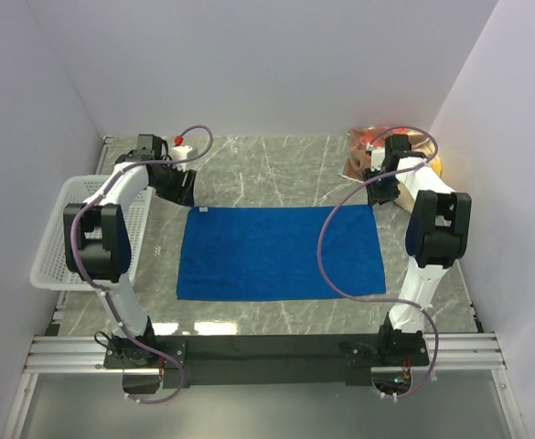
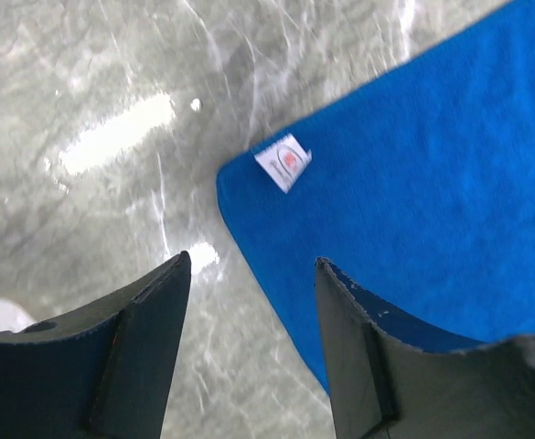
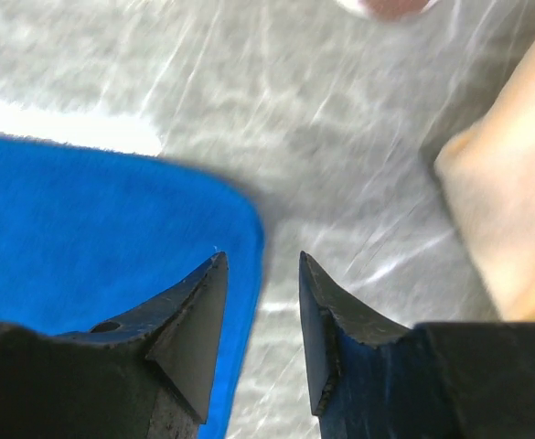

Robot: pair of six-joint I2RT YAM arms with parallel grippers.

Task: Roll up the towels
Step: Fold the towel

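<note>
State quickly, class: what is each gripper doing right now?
Left gripper: open, holding nothing, over the blue towel corner.
Right gripper: open, holding nothing.

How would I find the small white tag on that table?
Start at the grey marble table, then the blue towel spread flat in its middle. Go to the towel's far left corner, by the left gripper: the tag is the only white patch on the blue.

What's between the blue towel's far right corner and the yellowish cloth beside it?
Only bare marble table separates the blue towel from the yellowish cloth, as the right wrist view shows. The right hand hovers over the towel's corner.
</note>
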